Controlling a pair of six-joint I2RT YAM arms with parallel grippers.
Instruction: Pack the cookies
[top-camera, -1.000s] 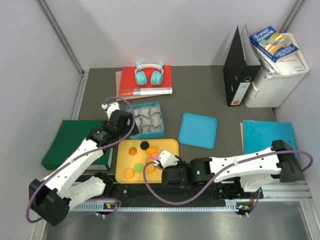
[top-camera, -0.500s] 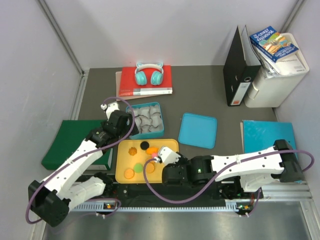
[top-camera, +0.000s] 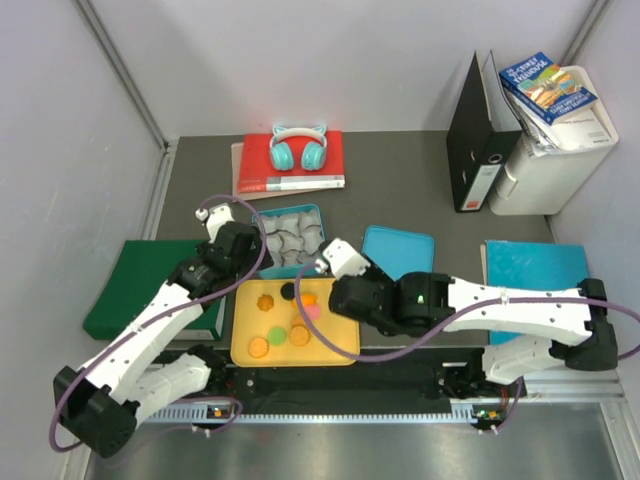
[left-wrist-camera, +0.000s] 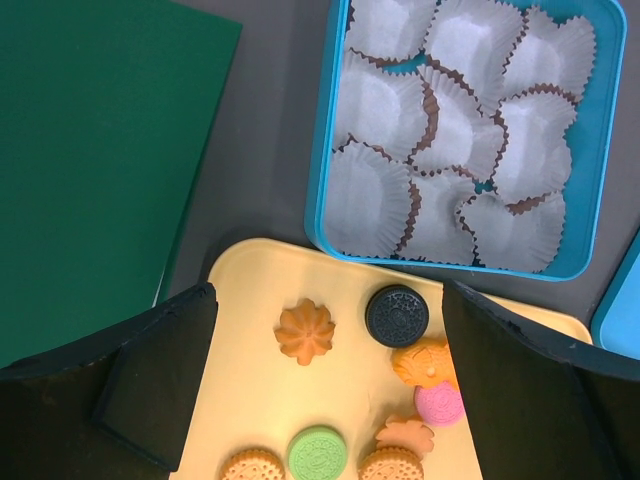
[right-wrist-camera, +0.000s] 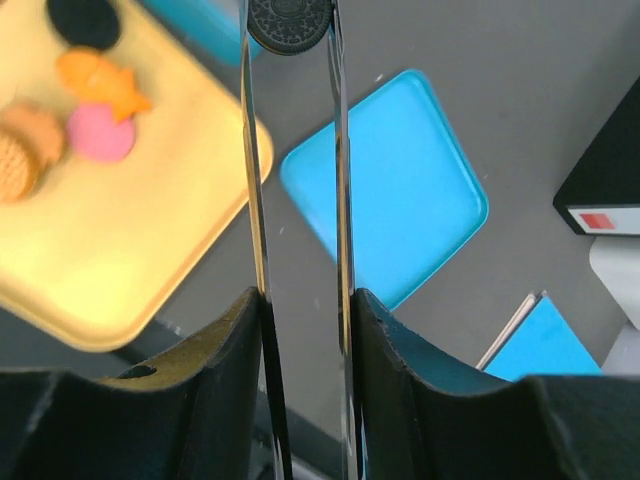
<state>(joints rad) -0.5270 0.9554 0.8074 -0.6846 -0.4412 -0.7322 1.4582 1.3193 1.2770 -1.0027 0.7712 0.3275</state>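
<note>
Black cookie (right-wrist-camera: 288, 22) is pinched at the tips of the right gripper (right-wrist-camera: 290, 45), just off the yellow tray (right-wrist-camera: 150, 260). Paper cups (left-wrist-camera: 455, 110) in the blue box (left-wrist-camera: 325, 150) ahead of the wide-spread left gripper (left-wrist-camera: 330, 385) are seen empty. Other cookies (left-wrist-camera: 306, 332) lie below it, i.e. none packed yet.

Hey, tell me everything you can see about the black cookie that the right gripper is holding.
The black cookie is a small, round, flat disc, dark all over, with a fine embossed pattern on its face. It looks like moulded plastic. The right gripper has it pinched by the rim between its two thin fingertips, face toward the wrist camera. The picture edge cuts off its upper part. It hangs in the air off the yellow tray, with grey tabletop behind it. Only the fingers touch it.
</note>
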